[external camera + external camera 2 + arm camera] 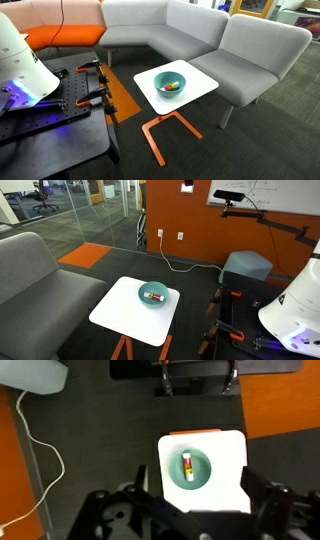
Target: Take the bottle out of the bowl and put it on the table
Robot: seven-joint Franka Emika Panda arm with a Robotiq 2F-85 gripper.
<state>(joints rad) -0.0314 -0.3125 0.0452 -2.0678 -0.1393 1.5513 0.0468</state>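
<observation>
The tiny orange-red bottle point(172, 87) with a yellowish part lies on its side inside the teal-green bowl point(163, 78). The bowl stands near the middle of the small white table point(201, 86) on its orange frame. Both exterior views show this; in an exterior view the bottle point(154, 298) rests in the bowl point(153, 289) on the table point(125, 318). In the wrist view my gripper point(196, 480) is open and empty, high above the table point(229, 460). The bowl point(200, 474) and bottle point(187, 463) show between its two dark fingers.
A grey corner sofa point(190, 30) and an orange seat point(60, 36) stand behind the table. The black workbench with orange clamps point(88, 85) and my white arm base point(20, 60) are beside it. A white cable point(45, 450) lies on the dark carpet.
</observation>
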